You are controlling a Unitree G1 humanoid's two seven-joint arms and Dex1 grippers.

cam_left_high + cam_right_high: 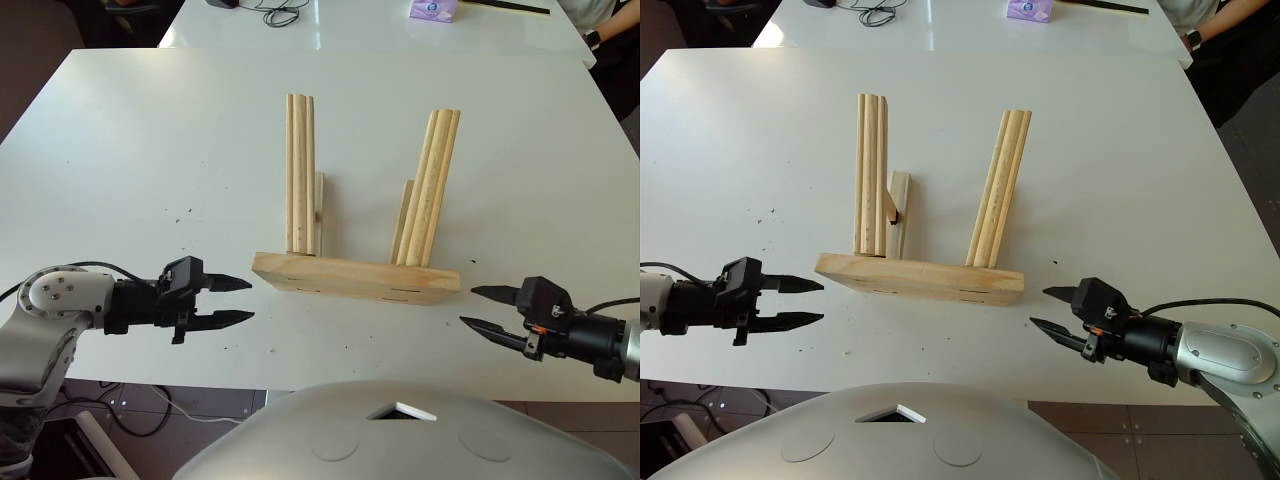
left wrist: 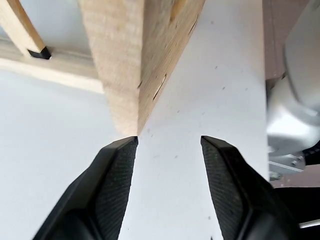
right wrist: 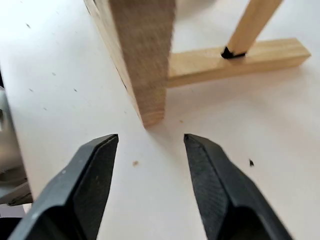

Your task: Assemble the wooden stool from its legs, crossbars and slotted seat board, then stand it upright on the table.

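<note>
White table (image 1: 150,150): spreads before you, flecked with dark specks.
Second white table (image 1: 350,25): at 12 o'clock, carrying cables (image 1: 280,12) and a purple pack (image 1: 432,10).
Wooden stool (image 1: 330,230): pale timber, lying on its side at table centre. The seat board (image 1: 355,277) is on edge toward 6 and the legs (image 1: 300,170) point to 12.
Your left gripper (image 1: 250,300) at 8 and right gripper (image 1: 467,306) at 4: jaws apart, empty, each just off a seat-board end.
</note>
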